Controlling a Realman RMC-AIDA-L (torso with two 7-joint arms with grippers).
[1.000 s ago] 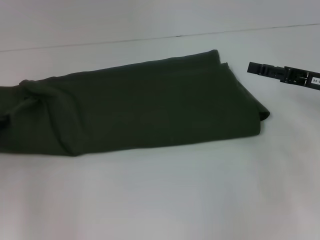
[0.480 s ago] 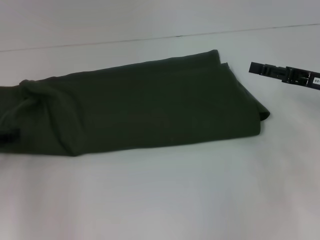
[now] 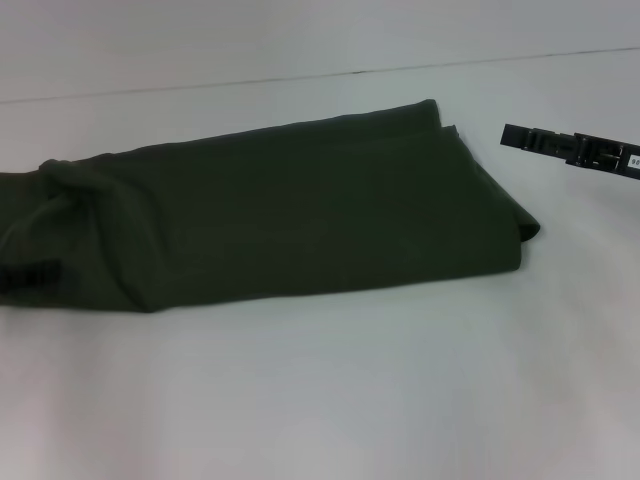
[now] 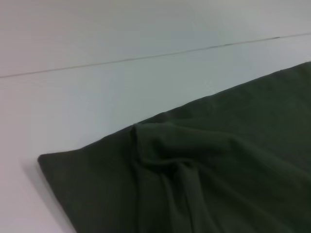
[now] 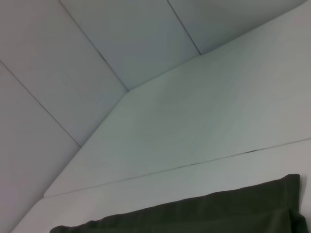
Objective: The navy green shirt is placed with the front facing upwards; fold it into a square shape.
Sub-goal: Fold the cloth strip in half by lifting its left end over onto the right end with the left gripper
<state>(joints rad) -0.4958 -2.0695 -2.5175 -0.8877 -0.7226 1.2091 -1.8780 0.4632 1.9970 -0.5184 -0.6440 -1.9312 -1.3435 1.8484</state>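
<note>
White tabletop (image 3: pixel 330 400) carries the navy green shirt (image 3: pixel 290 215), already folded lengthwise into a long band lying across it, bunched at its left end. The right gripper (image 3: pixel 572 150) hovers just beside the band's right end and the left gripper (image 3: pixel 30 277) sits over the left end; whether either is open I cannot tell. Judging by this, the crosswise fold comes next, calling for a firm pinch on one end, carried over to the other

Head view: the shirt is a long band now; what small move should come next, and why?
Probably close the left gripper on the bunched left end of the navy green shirt and carry it toward the right end. The right gripper hangs beside the shirt, apart.
</note>
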